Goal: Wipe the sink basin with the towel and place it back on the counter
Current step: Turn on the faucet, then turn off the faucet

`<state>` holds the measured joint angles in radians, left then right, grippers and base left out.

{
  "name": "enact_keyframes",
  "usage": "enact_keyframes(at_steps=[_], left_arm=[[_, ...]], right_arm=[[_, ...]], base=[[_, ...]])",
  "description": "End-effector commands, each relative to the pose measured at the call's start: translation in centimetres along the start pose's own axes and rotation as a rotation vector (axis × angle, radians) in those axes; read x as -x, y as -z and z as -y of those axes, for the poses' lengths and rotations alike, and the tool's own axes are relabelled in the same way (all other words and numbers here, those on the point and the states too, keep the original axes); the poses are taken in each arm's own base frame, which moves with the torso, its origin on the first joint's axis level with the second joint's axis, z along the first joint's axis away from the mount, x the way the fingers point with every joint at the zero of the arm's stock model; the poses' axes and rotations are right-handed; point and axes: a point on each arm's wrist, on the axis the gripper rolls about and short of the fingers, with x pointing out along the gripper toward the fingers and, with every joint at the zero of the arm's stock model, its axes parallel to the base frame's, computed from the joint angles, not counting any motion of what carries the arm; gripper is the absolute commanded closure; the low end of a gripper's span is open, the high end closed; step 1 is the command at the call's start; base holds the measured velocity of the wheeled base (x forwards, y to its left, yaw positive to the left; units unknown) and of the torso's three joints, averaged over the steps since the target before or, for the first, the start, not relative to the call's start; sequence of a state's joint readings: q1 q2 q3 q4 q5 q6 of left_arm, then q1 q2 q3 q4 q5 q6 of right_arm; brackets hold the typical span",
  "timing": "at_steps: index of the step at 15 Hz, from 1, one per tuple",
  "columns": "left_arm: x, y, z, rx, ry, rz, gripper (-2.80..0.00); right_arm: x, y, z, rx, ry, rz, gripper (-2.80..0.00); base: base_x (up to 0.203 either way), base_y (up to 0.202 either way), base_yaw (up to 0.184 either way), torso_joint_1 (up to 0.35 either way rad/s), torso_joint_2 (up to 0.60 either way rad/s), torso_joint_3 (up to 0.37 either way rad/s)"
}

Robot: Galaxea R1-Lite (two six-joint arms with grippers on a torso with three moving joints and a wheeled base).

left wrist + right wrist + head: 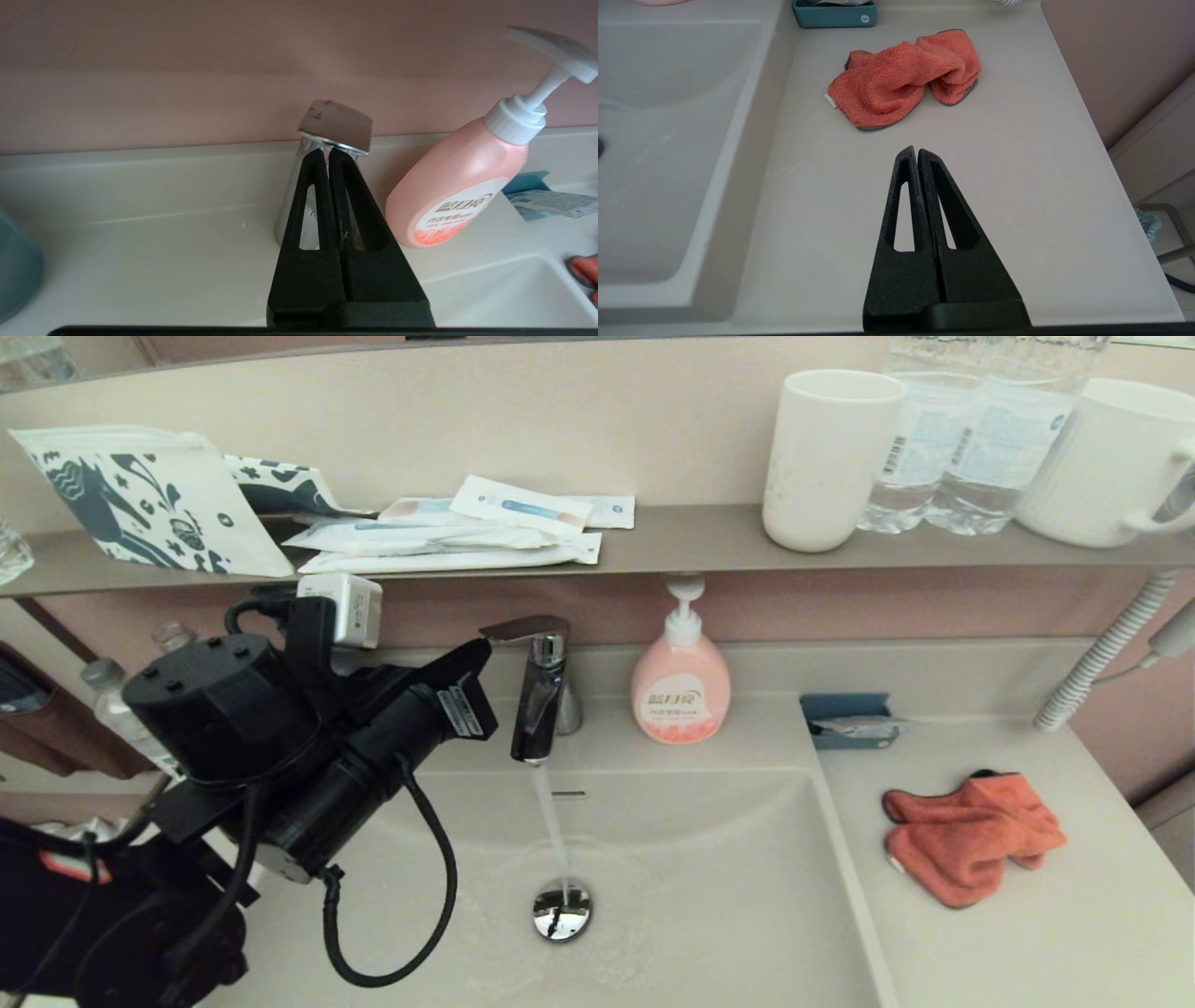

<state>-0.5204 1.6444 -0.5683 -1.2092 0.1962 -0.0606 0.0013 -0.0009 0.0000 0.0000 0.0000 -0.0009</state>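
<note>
Water runs from the tap (539, 695) onto the drain plug (562, 908) of the basin (728, 896), while the towel (971, 835) lies bunched on the surface (1074, 933) just right of it, untouched. In front of the towel the right gripper (916, 151) hovers with fingers together; farther back, the left gripper (325, 153), also closed, meets the underside of the tap lever (337, 125). Soft, light and plush, the towel looks easiest pinched at a raised fold.

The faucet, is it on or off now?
On. In the head view a stream of water falls from the faucet into the sink basin, landing on the drain plug. The left gripper, shut, is at its handle.
</note>
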Motion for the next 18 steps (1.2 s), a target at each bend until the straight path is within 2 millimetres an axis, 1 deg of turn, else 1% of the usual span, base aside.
enact_keyframes(at_steps=[1,3,5,8,12,18], left_arm=[[0.4,-0.2,-0.1,0.002,-0.003,0.008,0.0],[0.5,-0.4,-0.2,0.001,-0.007,0.014,0.0],[0.4,-1.1,-0.2,-0.001,-0.006,0.04,0.0],[0.1,-0.9,-0.1,-0.033,-0.004,0.037,0.0],[-1.2,-1.6,0.2,-0.03,-0.001,0.07,0.0],[-2.3,-1.2,0.4,-0.054,0.002,0.046,0.0]], right_arm=[[0.0,0.0,0.0,0.001,0.0,-0.001,0.0],[0.0,0.0,0.0,0.001,0.0,-0.001,0.0],[0.0,0.0,0.0,0.0,0.0,-0.001,0.0],[0.0,0.0,0.0,0.001,0.0,-0.001,0.0],[0.0,0.0,0.0,0.001,0.0,-0.001,0.0],[0.0,0.0,0.0,0.001,0.0,-0.001,0.0]], base=[[0.0,0.0,0.0,0.0,0.0,0.0],[0.0,0.0,0.0,0.0,0.0,0.0],[0.0,0.0,0.0,0.0,0.0,0.0],[0.0,0.0,0.0,0.0,0.0,0.0],[0.0,0.0,0.0,0.0,0.0,0.0],[0.0,0.0,0.0,0.0,0.0,0.0]])
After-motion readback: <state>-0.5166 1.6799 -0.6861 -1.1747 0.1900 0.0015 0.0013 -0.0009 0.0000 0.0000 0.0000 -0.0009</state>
